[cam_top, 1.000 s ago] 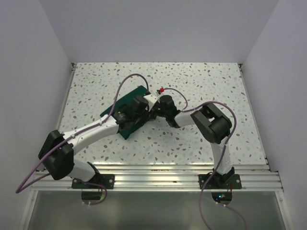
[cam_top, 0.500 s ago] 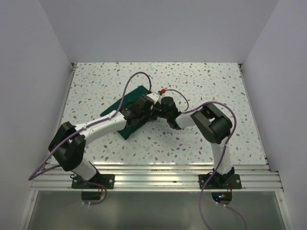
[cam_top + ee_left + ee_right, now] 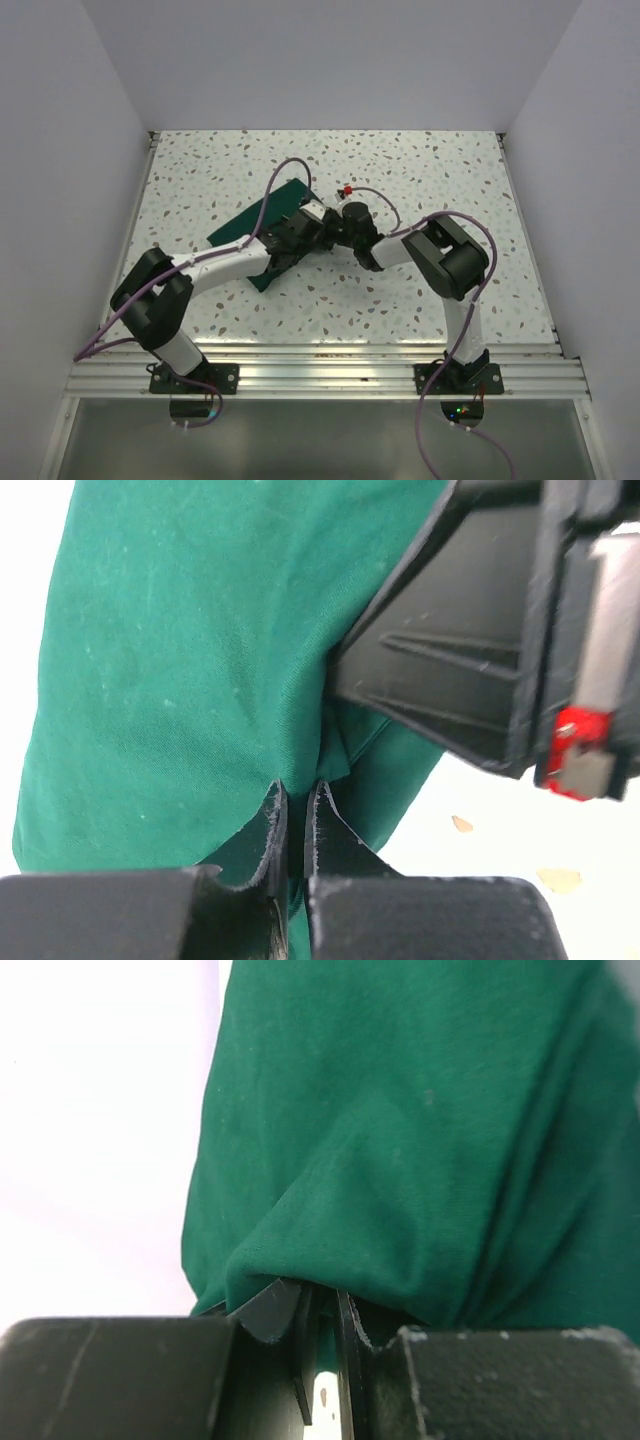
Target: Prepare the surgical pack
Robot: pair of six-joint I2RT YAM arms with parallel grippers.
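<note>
left gripper (image 3: 295, 802) pinched on green cloth (image 3: 170, 660) fold at its tips | right gripper (image 3: 322, 1305) narrow, nipping cloth | we fear the thin pinch slipping under pull

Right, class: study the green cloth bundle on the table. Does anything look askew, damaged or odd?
The green cloth bundle lies askew on the table, and its right end is puckered into folds where both arms' jaws pinch it. No tear or spill shows.

Speckled white table (image 3: 420, 170) — plain pale walls (image 3: 330, 60) around.
</note>
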